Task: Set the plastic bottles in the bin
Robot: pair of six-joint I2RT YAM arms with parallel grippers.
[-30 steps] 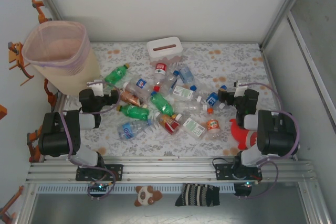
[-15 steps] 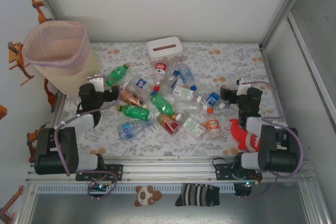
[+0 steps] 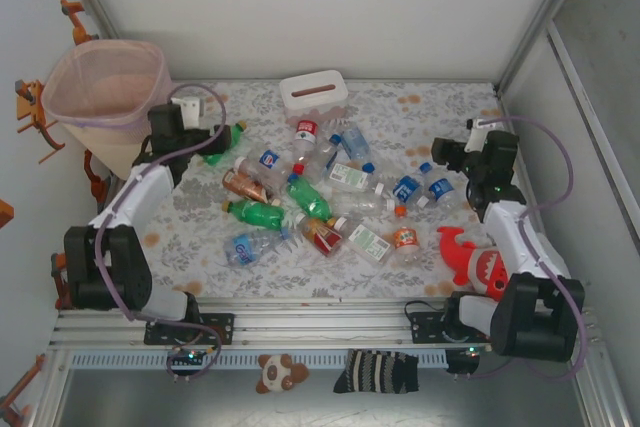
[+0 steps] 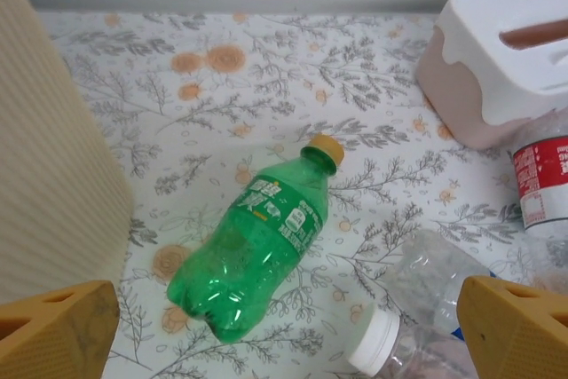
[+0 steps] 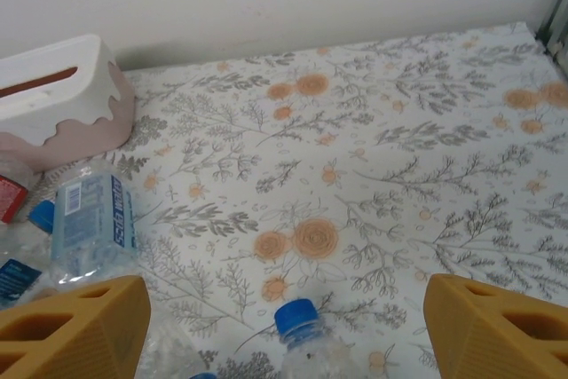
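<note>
Left wrist view: my left gripper point(image 4: 286, 330) stands wide apart, framing a green bottle point(image 4: 262, 250) near the bin point(image 4: 44, 175); right wrist view: my right gripper point(image 5: 286, 326), also spread, frames a blue-capped bottle point(image 5: 295, 316).

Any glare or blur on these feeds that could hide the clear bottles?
Top external: soft even light, sharp, no glare; the clear bottles fade into the floral mat. Left wrist: green bottle crisp, small highlights only. Right wrist: mat sharp; blue-capped bottle cut off by the bottom edge.
</note>
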